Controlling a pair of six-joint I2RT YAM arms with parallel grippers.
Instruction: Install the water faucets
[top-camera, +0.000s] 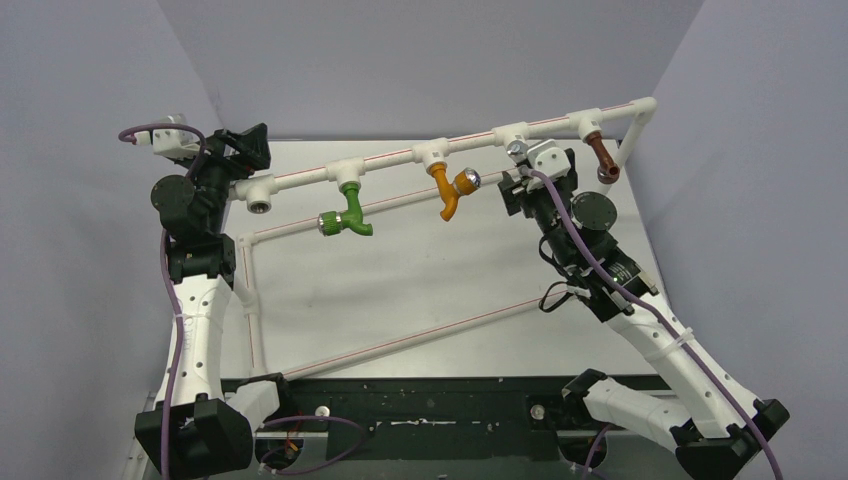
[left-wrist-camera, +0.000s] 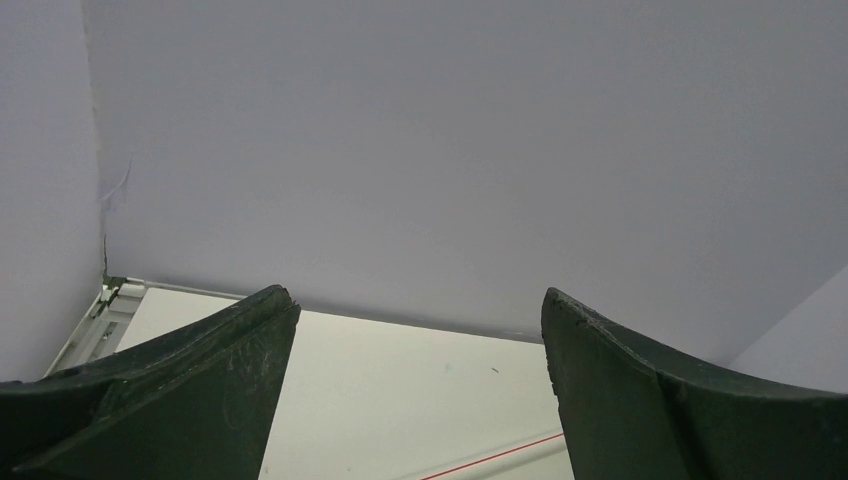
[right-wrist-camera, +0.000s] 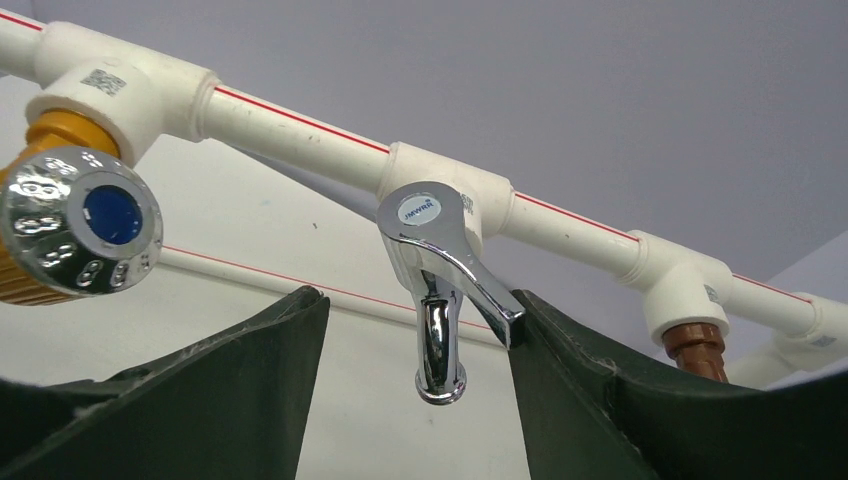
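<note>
Right gripper (top-camera: 518, 172) reaches up to the small shiny chrome tap (top-camera: 517, 150), which hangs from a tee on the white plastic pipe (top-camera: 390, 165) between the matte orange tap (top-camera: 447, 192) and the brown tap (top-camera: 600, 155) — seemingly to turn it home. The left gripper (top-camera: 248, 148) hangs by the pipe's threaded socket (top-camera: 259, 206) above the pale desk (top-camera: 400, 290). Its wrist view shows dark tapered fingers (left-wrist-camera: 230, 360) spread on nothing. From the right wrist, the jaws stand apart around the smooth bent spout, one finger (right-wrist-camera: 560, 350) touching the lever's tip.

Chrome faucet (right-wrist-camera: 437, 340) between the fingers (right-wrist-camera: 200, 400) is mirror-glossy metal; those fingers look matt, scuffed plastic, pipe (right-wrist-camera: 300, 125) smooth white plastic.
</note>
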